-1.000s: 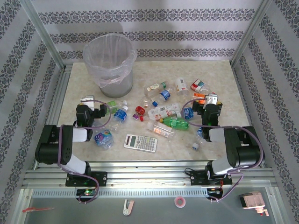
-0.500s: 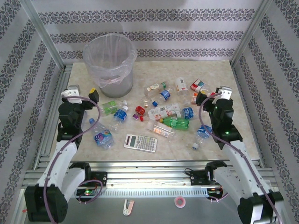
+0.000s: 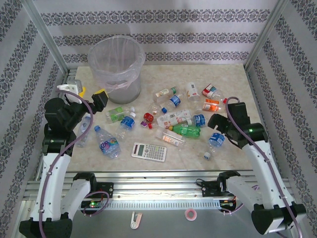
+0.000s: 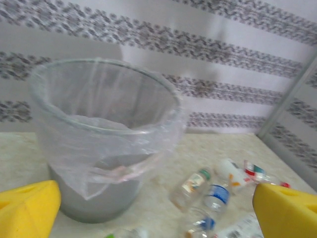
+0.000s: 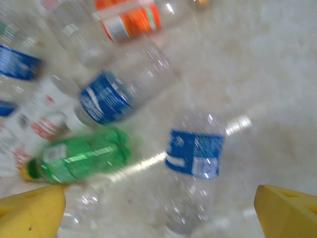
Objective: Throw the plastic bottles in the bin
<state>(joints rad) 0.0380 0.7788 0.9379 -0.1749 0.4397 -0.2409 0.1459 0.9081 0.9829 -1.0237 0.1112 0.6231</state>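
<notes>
Left pincer (image 3: 90, 94) and right pincer (image 5: 158, 212), both agape, empty, higher than a second ago.

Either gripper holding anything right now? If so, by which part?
Nothing held. Left gripper open, facing the bin; right gripper open over a blue-labelled bottle, not touching it.

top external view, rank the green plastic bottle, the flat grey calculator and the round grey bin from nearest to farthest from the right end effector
From the right end effector, which is open and holds nothing:
1. green plastic bottle, just to its left, mid-table.
2. flat grey calculator, farther left, toward the near edge.
3. round grey bin, at the far-left corner of the table.
</notes>
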